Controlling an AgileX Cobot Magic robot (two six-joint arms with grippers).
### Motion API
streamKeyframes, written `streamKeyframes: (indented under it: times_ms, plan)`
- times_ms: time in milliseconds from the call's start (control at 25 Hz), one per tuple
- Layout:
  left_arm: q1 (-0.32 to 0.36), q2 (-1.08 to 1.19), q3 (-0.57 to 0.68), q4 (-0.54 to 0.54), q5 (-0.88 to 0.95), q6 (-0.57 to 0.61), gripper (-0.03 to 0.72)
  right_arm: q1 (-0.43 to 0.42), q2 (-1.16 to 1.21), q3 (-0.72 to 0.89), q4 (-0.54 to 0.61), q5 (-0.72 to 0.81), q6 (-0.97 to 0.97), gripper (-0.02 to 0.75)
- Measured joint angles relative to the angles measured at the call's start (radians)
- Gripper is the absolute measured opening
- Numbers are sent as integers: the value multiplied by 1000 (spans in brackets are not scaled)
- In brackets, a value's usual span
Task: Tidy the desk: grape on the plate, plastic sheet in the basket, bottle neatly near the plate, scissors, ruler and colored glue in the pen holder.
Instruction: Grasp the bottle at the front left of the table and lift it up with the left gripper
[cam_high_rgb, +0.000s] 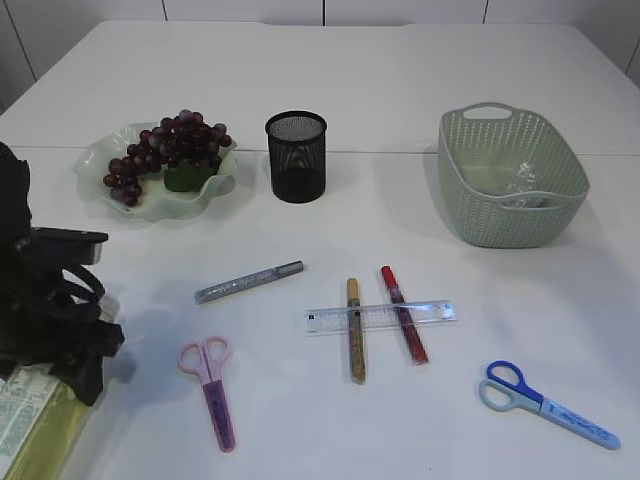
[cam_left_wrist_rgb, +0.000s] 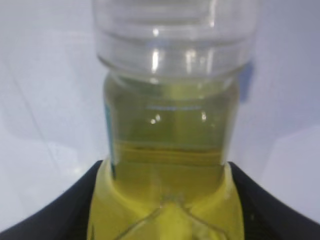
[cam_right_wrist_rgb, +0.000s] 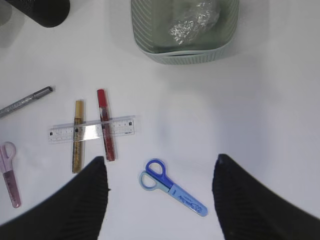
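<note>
Left tool (cam_left_wrist_rgb: 165, 220) clamped around bottle (cam_left_wrist_rgb: 170, 145) neck; right tool (cam_right_wrist_rgb: 160, 195) wide, above blue scissors (cam_right_wrist_rgb: 172, 187).

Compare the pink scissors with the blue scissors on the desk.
The pink scissors lie left of the ruler, handles toward the far side, blades pointing nearly straight at the camera. The blue scissors lie to its right, handles on the left, blades angled toward the lower right. Pink has a purple blade cover; blue's is light blue with printing. Both lie flat, closed, and outside the pen holder.
</note>
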Motion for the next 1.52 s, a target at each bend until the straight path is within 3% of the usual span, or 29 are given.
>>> streamKeyframes:
  times_ms: [320,840,1280,1520]
  plan:
    - [0,-80,1,-10,-175,0,456,0,0,0,-2,0,0,512]
    - [0,-86,1,-4,-310,0,455,0,0,0,-19,0,0,512]
    - [0,-90,1,63,-540,0,454,0,0,0,-26,0,0,512]
    - [11,-90,2,66,-554,0,454,0,0,0,-26,0,0,512]
